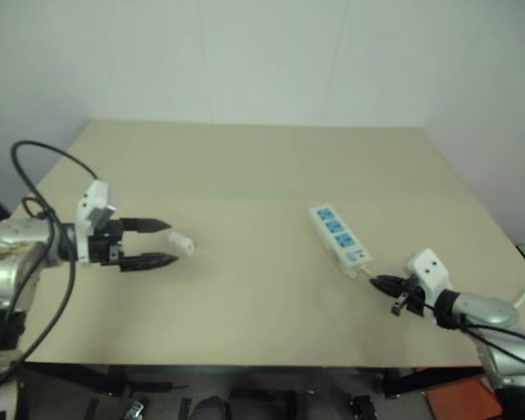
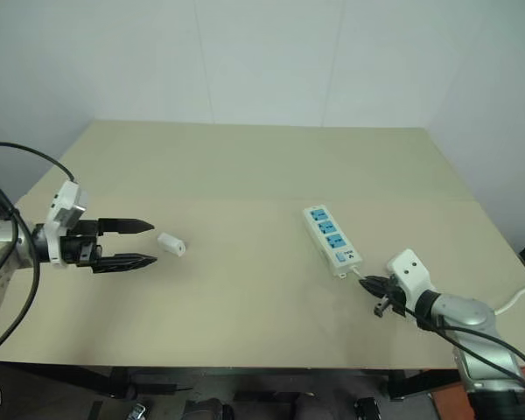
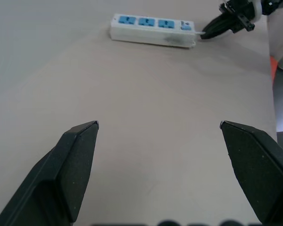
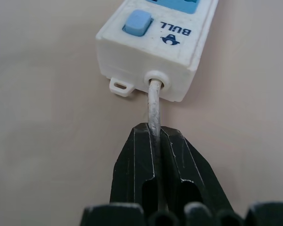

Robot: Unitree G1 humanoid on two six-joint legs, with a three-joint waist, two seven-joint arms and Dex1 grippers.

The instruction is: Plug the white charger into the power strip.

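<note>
Charger (image 2: pixel 171 244) lay just past the wide-open left gripper (image 2: pixel 138 242), well apart from the power strip (image 2: pixel 331 238), whose cord (image 4: pixel 153 103) the right gripper (image 4: pixel 156 143) pinched. Centring both fingers around the block before closing would suit.

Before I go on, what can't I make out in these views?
- White charger: head views, too small to see its prongs or which way they face.
- Power strip: head views, socket holes too small to read.
- Cord: right wrist view, hidden between the shut right tool fingers; in the head views its far end runs off the table edge.
</note>
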